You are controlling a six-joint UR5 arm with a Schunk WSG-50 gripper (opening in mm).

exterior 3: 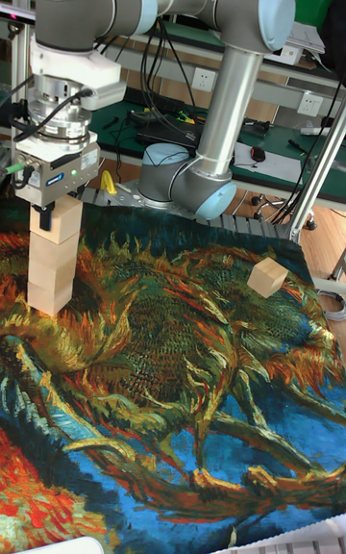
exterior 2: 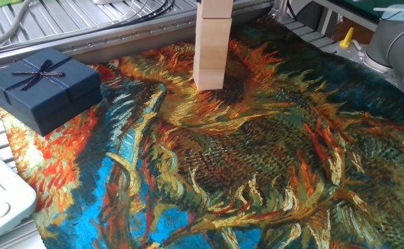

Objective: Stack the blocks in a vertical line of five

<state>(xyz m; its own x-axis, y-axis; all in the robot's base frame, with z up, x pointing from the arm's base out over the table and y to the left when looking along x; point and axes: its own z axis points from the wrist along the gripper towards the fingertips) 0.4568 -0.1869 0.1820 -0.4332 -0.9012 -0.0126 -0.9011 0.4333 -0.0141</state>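
fixed view: a column of pale beige wooden cubes [exterior 2: 211,52] is seen on the sunflower-print cloth [exterior 2: 257,159]; its top is cut off.

tall fixed view: the end effector [exterior 3: 44,217] is set over the stack's top cube [exterior 3: 56,220]; whether it is gripped cannot be told. four cubes are stacked. a loose tilted cube [exterior 3: 267,276] lies well apart, judged next to be fetched.
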